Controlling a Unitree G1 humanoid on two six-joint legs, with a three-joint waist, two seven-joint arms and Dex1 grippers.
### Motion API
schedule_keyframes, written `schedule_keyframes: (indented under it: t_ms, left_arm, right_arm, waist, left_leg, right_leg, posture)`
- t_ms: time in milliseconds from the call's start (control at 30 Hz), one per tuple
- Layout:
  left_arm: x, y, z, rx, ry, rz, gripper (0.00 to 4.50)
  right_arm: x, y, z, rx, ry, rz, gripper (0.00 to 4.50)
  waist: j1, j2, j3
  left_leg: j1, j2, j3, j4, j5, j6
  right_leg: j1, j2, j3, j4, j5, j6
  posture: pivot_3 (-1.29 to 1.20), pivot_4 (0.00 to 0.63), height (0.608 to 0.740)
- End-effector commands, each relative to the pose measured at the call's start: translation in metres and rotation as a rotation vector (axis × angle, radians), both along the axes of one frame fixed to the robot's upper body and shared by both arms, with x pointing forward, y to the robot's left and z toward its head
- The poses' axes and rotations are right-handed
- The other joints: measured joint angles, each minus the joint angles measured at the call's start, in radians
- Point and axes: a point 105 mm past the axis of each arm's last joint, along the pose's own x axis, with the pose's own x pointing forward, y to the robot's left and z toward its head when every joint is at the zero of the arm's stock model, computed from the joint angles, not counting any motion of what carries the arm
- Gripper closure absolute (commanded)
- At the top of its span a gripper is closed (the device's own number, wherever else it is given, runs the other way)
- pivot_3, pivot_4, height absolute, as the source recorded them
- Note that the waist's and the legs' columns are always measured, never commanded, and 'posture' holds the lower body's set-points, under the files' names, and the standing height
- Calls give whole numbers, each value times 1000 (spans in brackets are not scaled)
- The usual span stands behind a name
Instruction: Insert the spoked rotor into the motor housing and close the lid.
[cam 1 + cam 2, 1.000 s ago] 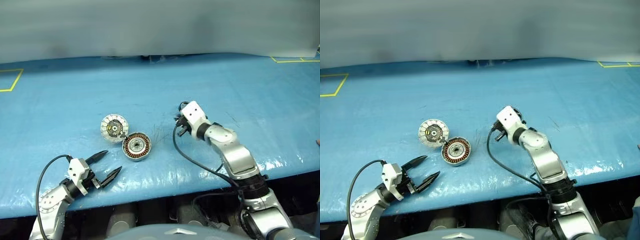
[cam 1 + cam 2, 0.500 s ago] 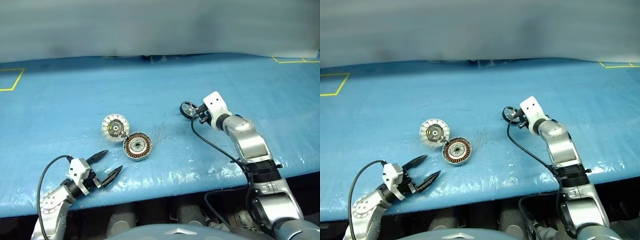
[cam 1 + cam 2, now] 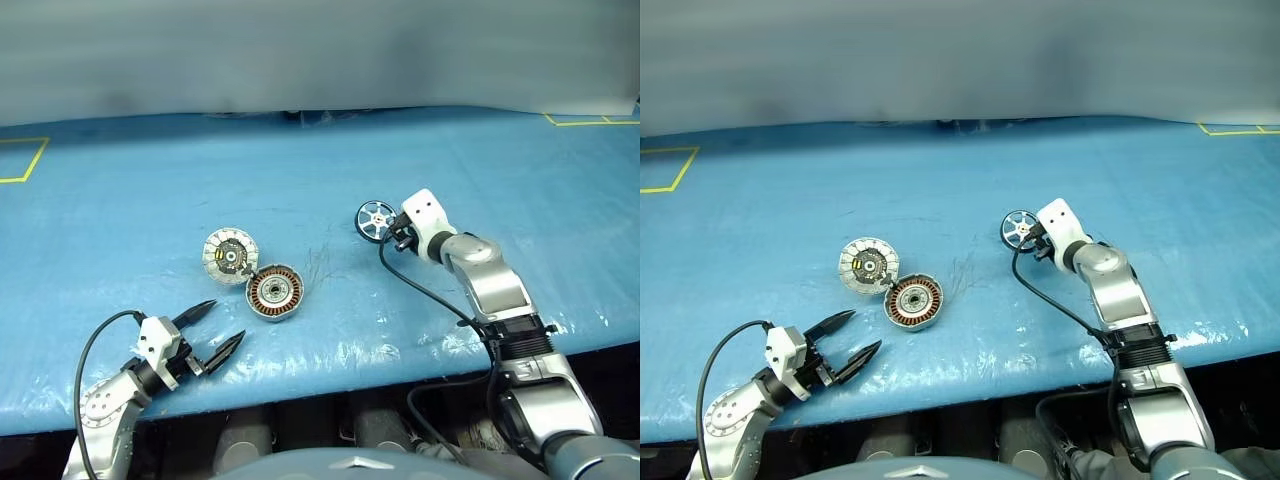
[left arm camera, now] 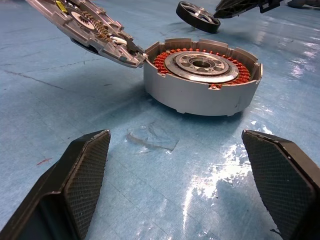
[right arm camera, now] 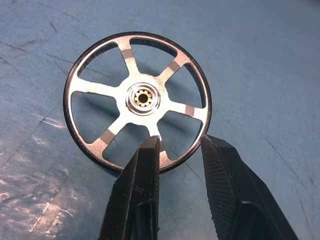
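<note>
The right tool (image 5: 177,150) is part open at the rim of the spoked rotor (image 5: 137,100), which rests on the blue counter (image 3: 450,160). The left tool (image 3: 222,327), fingers wide apart, faces the motor housing (image 4: 202,75); the lid (image 4: 85,27) leans on the housing's rim.

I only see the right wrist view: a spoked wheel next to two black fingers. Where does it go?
Observer: Into the motor housing, a copper-wound ring on the table to the spoked rotor's left.
Operator: Is it covered?
Observer: No, but the lid leans tilted on its rim.
Operator: And the other arm?
Observer: The left end effector is open, empty, facing the motor housing.
</note>
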Motion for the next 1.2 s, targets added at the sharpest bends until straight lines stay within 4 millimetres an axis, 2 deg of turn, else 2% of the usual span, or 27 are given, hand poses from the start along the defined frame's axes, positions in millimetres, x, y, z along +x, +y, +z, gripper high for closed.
schedule_keyframes:
  t_ms: [33,367,467,533,633,767,967,1100,1200]
  left_arm:
    - [-1,-4,1,7,-6,-15,0]
    - [-1,-5,1,12,-9,-8,0]
    - [-2,-5,1,9,-8,-6,0]
    - [-3,-5,2,4,-8,-7,0]
    - [-2,-7,5,-11,-19,-16,0]
    - [-1,-8,12,-17,-29,-57,0]
    - [-1,-10,10,5,-9,-110,0]
    - [0,-11,7,5,3,-117,0]
    - [1,-14,6,5,7,-124,0]
  right_arm:
    - [2,12,6,5,-22,50,3161]
    - [4,20,-14,-39,37,98,3161]
    - [3,23,-15,-18,46,105,3784]
    - [1,24,-16,-1,46,105,4437]
    - [-2,24,-14,27,36,98,4473]
    - [-10,26,-2,130,-12,96,4473]
    - [-51,68,27,402,-45,356,4473]
    - [-82,97,30,461,2,544,4473]
    - [-93,114,29,480,29,609,4473]
  waist:
    - [0,0,0]
    - [-2,1,0]
    - [-2,1,-1]
    - [-2,1,-1]
    - [-1,0,-1]
    - [0,0,-1]
    - [-1,1,-1]
    - [0,0,-1]
    - [0,0,-1]
  left_leg:
    - [0,0,0,0,0,0]
    - [2,0,0,2,1,1]
    - [3,0,0,2,1,1]
    - [3,0,0,2,1,1]
    - [3,0,0,2,1,1]
    - [2,0,0,1,1,1]
    - [1,0,0,2,1,1]
    - [2,0,-1,2,1,1]
    - [2,0,-1,3,1,1]
  right_leg:
    - [0,0,0,0,0,0]
    - [2,0,1,1,0,0]
    - [3,0,1,1,0,0]
    - [3,0,1,1,0,0]
    - [3,0,1,1,0,0]
    - [3,0,1,1,1,0]
    - [1,0,1,2,0,0]
    - [2,0,1,2,0,1]
    - [2,0,0,2,0,0]
  posture:
    - [0,150,740]
    - [0,150,740]
    - [0,150,740]
    - [0,150,740]
    - [0,150,740]
    - [0,150,740]
    - [0,150,740]
    - [0,150,740]
    - [0,150,740]
